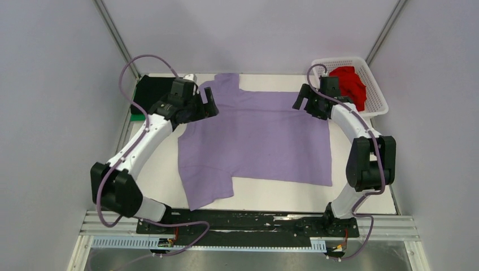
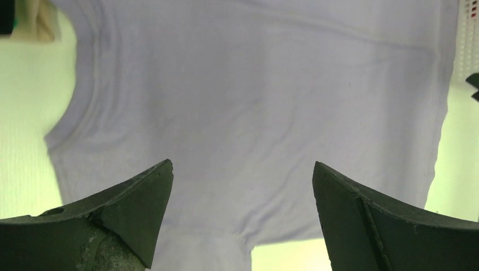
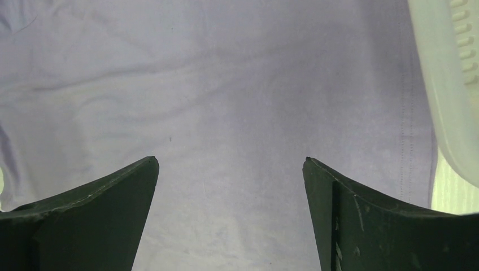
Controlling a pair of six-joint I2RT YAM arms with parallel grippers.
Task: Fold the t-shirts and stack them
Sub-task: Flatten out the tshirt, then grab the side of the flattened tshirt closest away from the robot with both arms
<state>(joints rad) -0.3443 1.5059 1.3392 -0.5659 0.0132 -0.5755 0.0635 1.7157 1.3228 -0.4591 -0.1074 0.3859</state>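
Where the shirt lies: a light purple, soft cloth short-sleeved t-shirt [image 1: 254,141] is spread flat on the white bench [image 1: 260,195], beneath and between the two sets of jaws, with no fold made yet.
Left jaws: parted wide and holding nothing, poised over the shirt's body at the shoulder end.
Right jaws: likewise released and empty, above the shirt's body near the hem end.
Long axis: the collar-to-hem line runs from the left jaws across to the right jaws.
Heading: the neck end points toward the left jaws and the hem lies under the right jaws. The far sleeve [image 1: 227,81] juts out beyond the left jaws. The near sleeve [image 1: 208,191] trails toward the arm bases, rumpled.
Outboard of right jaws: a white latticed plastic basket [image 1: 379,104] holds a crumpled bright red shirt [image 1: 350,84].
Outboard of left jaws: a black folded shirt [image 1: 149,93] lies over a green one [image 1: 135,117].
Risk, uneven pinch: one side may catch less cloth, or only the top layer, which would skew the fold.
Risk, basket: its wall sits close to the right jaws, so a wide swing could knock it.
Risk, sleeves: either loose sleeve may drag or bunch inside the fold.
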